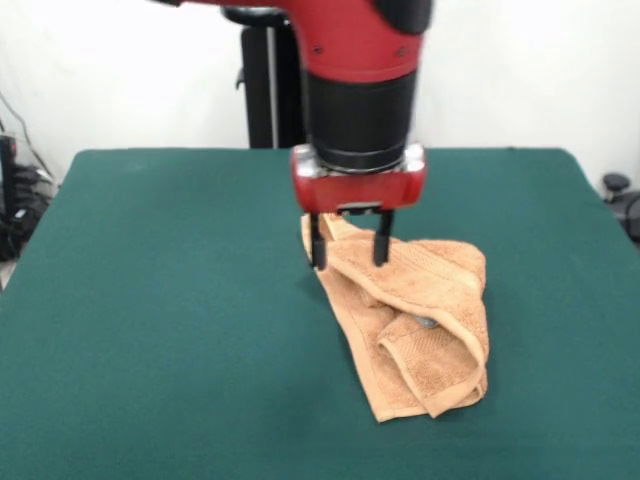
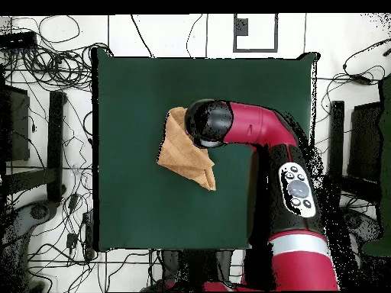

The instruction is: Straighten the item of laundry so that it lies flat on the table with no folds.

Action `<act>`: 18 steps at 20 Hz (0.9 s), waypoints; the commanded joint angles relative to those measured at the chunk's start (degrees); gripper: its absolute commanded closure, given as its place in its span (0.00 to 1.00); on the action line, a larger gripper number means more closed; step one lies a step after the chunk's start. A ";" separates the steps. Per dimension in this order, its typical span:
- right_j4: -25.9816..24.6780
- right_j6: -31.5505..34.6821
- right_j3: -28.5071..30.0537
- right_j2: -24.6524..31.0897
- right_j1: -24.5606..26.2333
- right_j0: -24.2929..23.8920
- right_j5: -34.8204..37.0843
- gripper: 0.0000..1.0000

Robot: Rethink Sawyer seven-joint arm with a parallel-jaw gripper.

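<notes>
The orange-tan towel [image 1: 425, 320] lies crumpled and folded over itself on the dark green table [image 1: 150, 300], right of centre. My gripper [image 1: 349, 255] hangs straight down over the towel's far end. Its two black fingers [image 1: 317, 245] stand apart, one on each side of a raised fold, with the tips in the air above the cloth. In the overhead view the towel [image 2: 182, 159] shows as a bunched wedge on the table [image 2: 130, 99]. There the arm's wrist [image 2: 208, 123] covers the towel's right part and hides the gripper. A small grey-blue label shows under a fold.
The robot's black pedestal [image 1: 262, 90] stands behind the table's far edge. Cables and black stands [image 2: 57, 137] lie on the floor around the table. Green tabletop stretches wide on the towel's left in the front view.
</notes>
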 commanded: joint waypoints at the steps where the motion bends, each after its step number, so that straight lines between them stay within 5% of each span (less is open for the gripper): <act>1: 2.67 3.43 1.52 7.05 4.97 -0.24 -2.51 0.00; 18: 6.56 1.20 5.75 14.08 6.69 -3.63 -4.93 0.00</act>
